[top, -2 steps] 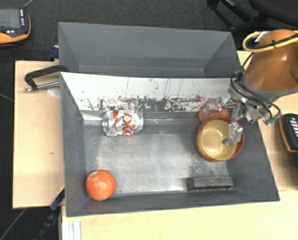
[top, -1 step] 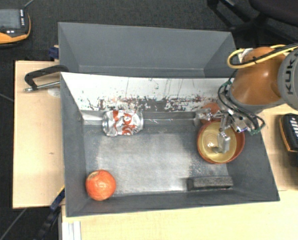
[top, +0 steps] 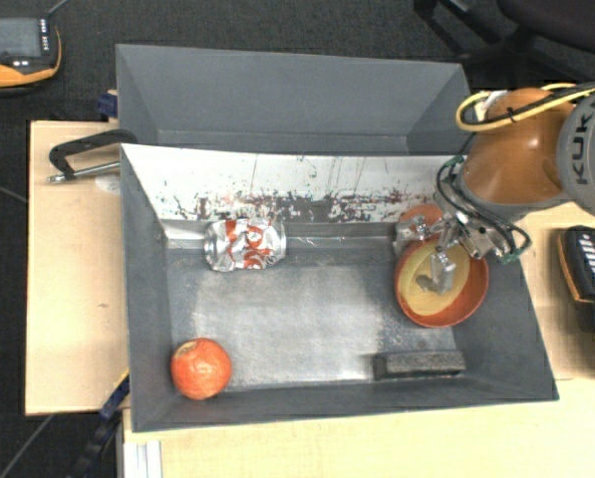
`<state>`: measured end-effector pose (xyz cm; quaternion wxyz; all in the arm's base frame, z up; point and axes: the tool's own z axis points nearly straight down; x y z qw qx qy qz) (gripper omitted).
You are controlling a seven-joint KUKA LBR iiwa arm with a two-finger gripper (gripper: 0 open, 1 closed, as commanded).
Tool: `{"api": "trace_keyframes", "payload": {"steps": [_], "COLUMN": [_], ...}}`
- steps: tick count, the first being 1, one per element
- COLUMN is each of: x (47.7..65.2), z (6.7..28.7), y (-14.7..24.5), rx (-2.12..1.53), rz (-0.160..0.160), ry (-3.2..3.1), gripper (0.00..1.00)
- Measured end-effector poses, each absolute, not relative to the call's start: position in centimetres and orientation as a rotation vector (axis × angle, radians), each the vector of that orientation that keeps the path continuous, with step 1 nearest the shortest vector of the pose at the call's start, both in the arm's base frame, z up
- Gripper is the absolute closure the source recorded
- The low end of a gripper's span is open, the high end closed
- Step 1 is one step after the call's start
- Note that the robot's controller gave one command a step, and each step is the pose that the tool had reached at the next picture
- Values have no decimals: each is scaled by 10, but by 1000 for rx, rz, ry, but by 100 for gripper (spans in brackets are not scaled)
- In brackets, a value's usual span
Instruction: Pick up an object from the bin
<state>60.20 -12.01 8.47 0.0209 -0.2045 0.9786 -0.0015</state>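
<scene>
Pincer (top: 440, 267) hangs low over the hollow of a round bowl (top: 454, 310), orange-red outside and pale yellow inside. Its metal tip reaches down to about the middle of that hollow. Whether the pincer stands wide or narrow cannot be told from this angle, and nothing can be seen gripped in it. The bowl sits on the floor of the grey bin (top: 317, 317), close against the right wall and about midway between the back and front edges, with its opening facing up. Above it, the arm's orange cover (top: 511, 157) leans in over the bin's right rim, with a yellow cable (top: 473, 106) looped at its top. Just in front of the bowl, near the front right corner, a dark grey flat block (top: 420, 364) lies lengthwise along the front wall, apart from the bowl. Well apart to the left, a crushed can (top: 242, 244), silver with red and white print, lies on its side by the back wall. An orange-red ball-shaped fruit (top: 200, 367) rests in the front left corner. The bin floor between these things is bare metal.
</scene>
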Motion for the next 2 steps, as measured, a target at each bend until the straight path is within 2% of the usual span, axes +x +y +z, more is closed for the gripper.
{"api": "trace_keyframes", "payload": {"steps": [1,2], "x": [580,585], "z": [161,208], "y": [-95,-52], "rx": [-623,-531], "rz": [-6,-2], "ry": [3025,3032], "gripper": [100,100]}}
